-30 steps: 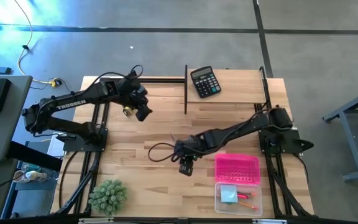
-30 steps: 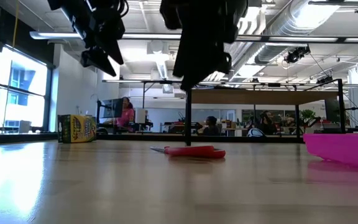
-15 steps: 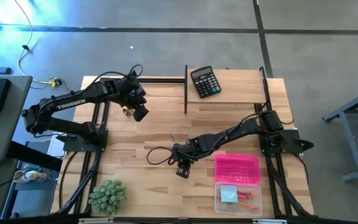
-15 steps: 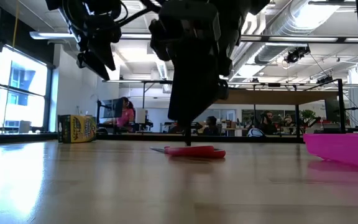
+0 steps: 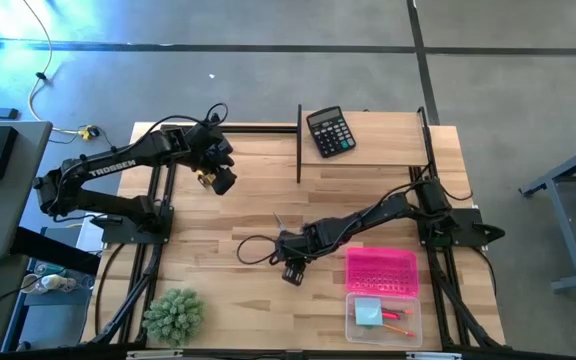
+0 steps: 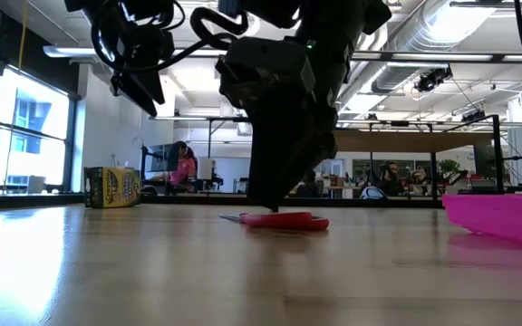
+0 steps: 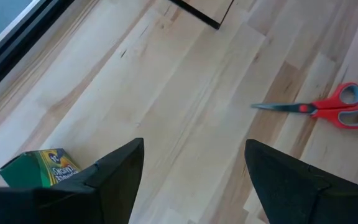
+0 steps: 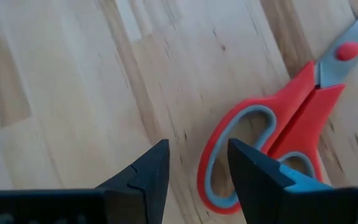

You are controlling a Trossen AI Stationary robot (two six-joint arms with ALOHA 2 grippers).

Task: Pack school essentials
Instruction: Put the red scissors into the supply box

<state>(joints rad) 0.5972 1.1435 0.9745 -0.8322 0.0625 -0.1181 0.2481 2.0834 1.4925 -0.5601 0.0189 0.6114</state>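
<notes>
Red-handled scissors (image 8: 272, 143) lie flat on the wooden table near its middle, blades toward the far left (image 7: 334, 107). My right gripper (image 8: 197, 165) is open, pointing steeply down just above their handle loops (image 6: 284, 220). One loop's edge lies between the fingers; whether they touch it I cannot tell. In the high view the arm (image 5: 290, 250) covers most of the scissors. My left gripper (image 5: 220, 180) hangs open over the table's far left, holding nothing (image 7: 194, 168). A clear box (image 5: 383, 318) holds a light-blue notepad (image 5: 369, 312) and orange pencils (image 5: 398, 322).
A pink basket (image 5: 381, 270) stands right of the right gripper, beyond the clear box. A black calculator (image 5: 330, 131) lies at the far edge beside an upright black bar (image 5: 299, 145). A crayon box (image 7: 39, 168) sits at the far left, and a spiky green plant (image 5: 174, 314) at the near left.
My right gripper has come down toward the scissors, shifting slightly toward the table's left, and now stands low over their handles. The scissors have not moved.
</notes>
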